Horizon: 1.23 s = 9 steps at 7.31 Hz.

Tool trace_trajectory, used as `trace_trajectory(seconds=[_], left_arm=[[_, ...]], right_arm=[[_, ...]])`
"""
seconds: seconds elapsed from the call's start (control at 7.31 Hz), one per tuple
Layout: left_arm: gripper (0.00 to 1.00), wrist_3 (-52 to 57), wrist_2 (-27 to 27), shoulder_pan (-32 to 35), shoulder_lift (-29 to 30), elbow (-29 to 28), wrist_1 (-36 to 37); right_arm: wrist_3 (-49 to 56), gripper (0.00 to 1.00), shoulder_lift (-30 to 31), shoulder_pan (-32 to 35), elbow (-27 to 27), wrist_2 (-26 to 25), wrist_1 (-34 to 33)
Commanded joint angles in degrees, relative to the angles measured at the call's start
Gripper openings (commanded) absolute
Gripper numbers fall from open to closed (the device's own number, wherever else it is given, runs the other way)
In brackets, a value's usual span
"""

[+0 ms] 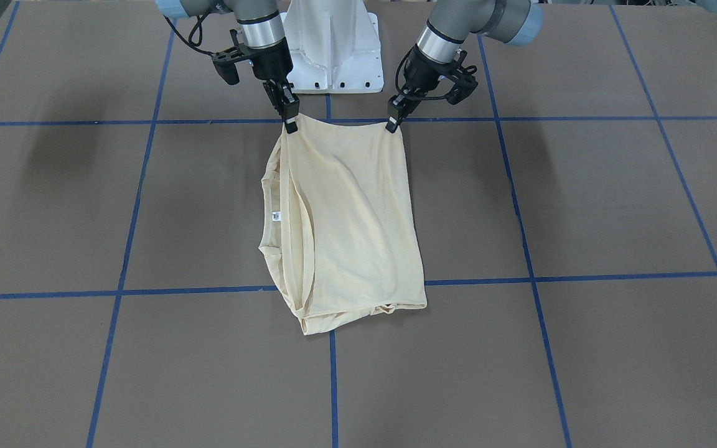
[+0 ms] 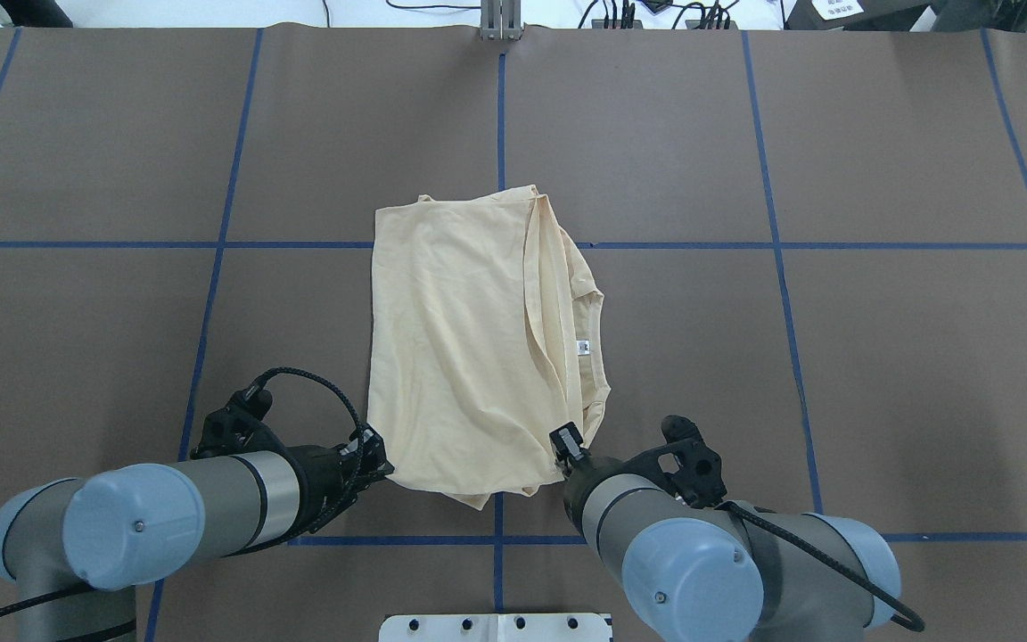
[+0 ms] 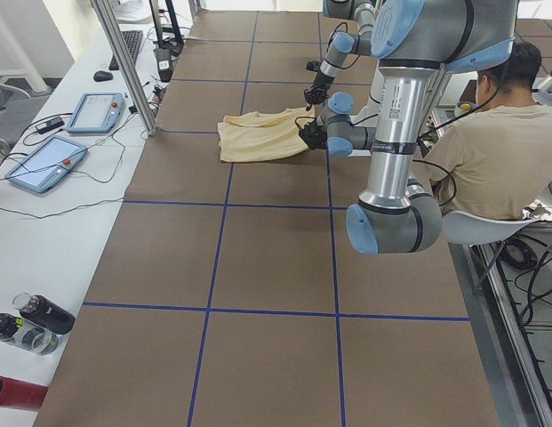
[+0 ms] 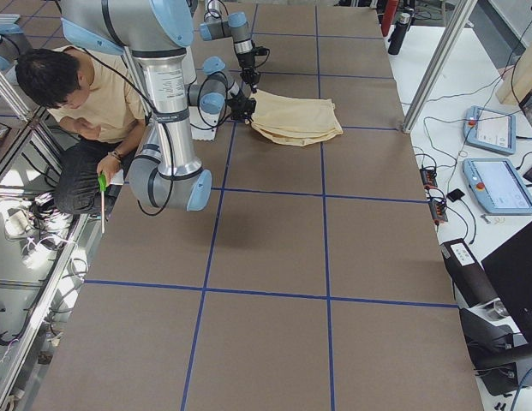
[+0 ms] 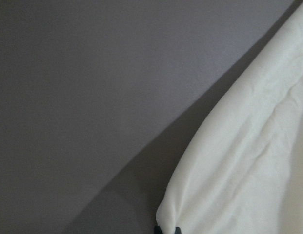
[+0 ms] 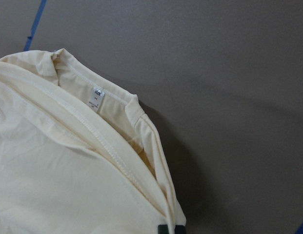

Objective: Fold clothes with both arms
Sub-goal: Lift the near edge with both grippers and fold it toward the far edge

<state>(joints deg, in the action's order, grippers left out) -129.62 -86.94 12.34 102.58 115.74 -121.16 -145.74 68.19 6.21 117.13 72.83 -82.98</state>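
Note:
The clothes are one cream-yellow shirt (image 1: 346, 211), folded into a rough rectangle on the brown table, with its collar and white neck tag (image 1: 276, 216) showing along one side. My left gripper (image 1: 394, 121) is shut on the near corner away from the collar. My right gripper (image 1: 288, 121) is shut on the near corner on the collar side. From overhead the shirt (image 2: 460, 339) lies between the left gripper (image 2: 380, 464) and right gripper (image 2: 562, 446). Each wrist view shows cloth (image 5: 249, 161) (image 6: 58, 170) pinched at the fingertips. No print shows.
The white pedestal base (image 1: 333, 56) stands just behind the grippers. A seated person (image 3: 498, 133) is beside the robot. Control tablets (image 3: 44, 165), a metal post (image 3: 124, 62) and bottles (image 3: 36, 320) line a side bench. Brown table with blue tape lines surrounds the shirt.

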Motion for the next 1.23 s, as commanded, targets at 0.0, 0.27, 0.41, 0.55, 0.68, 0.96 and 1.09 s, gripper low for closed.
trace_trajectory(seconds=[0.0, 0.27, 0.41, 0.55, 0.68, 0.96, 1.09], left_arm=[[0.0, 0.1, -1.3, -0.1, 0.2, 4.8, 1.4], [0.0, 0.2, -1.4, 3.4, 2.0, 5.2, 5.1], [0.0, 5.2, -1.5, 6.4, 3.0, 4.9, 5.8], [0.0, 8.7, -1.7, 9.1, 3.8, 3.6, 6.2], [0.0, 9.3, -1.7, 11.0, 5.9, 1.0, 6.1], [0.0, 14.5, -7.6, 17.2, 8.1, -3.3, 5.7], [0.0, 14.7, -8.6, 19.3, 9.8, -7.2, 5.2]], right_arm=[[0.0, 0.0, 0.4, -0.7, 7.1, 1.0, -4.0], [0.6, 0.0, -0.8, 5.7, 6.4, 6.7, -3.9], [3.5, 0.0, -3.2, 9.7, 4.4, 7.8, -3.9], [5.2, 0.0, -5.5, 13.4, 0.6, 10.4, -3.6], [6.5, 0.0, -8.5, 17.2, -3.7, 13.9, -3.5], [10.2, 0.0, -11.2, 22.2, -10.5, 19.0, -1.2], [10.6, 0.0, -12.8, 23.9, -14.6, 21.2, 2.4]])
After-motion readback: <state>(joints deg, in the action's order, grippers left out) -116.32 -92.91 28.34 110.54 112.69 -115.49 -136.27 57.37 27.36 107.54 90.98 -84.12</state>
